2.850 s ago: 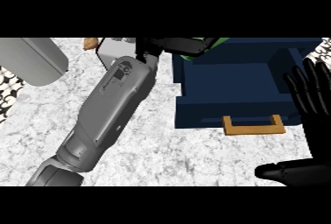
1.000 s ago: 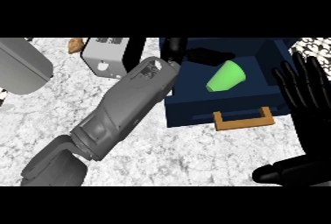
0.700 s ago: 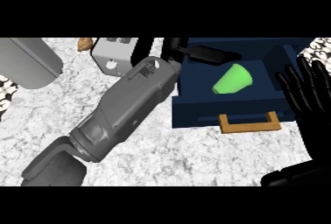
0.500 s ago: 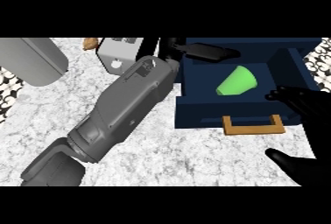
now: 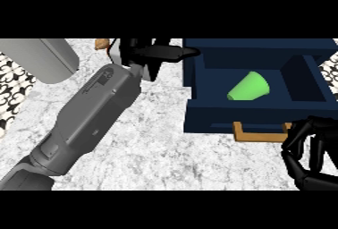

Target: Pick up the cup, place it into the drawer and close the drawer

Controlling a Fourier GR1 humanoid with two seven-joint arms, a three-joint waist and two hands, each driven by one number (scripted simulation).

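The bright green tapered plastic cup (image 5: pixel 249 86) already lies inside the open dark blue box-shaped drawer (image 5: pixel 198 96), near the middle of its floor, touching neither hand; so 2 of the 3 steps look done and closing is the step in hand. The black right hand (image 5: pixel 310 152) sits just off the right end of the tan wooden drawer handle (image 5: pixel 259 134), its fingers curled with nothing in them that I can see. To close well, I would judge it should set its fingers against the handle or the drawer's front face near the middle, then push straight along the drawer's travel so it does not skew. The black left hand (image 5: pixel 153 54) hangs beside the drawer's far left corner over the marbled white counter (image 5: pixel 178 156), fingers loosely spread, holding nothing. The cup rests on its side; its long axis runs diagonally, wide mouth toward the drawer's far right corner, narrow base toward the near left.
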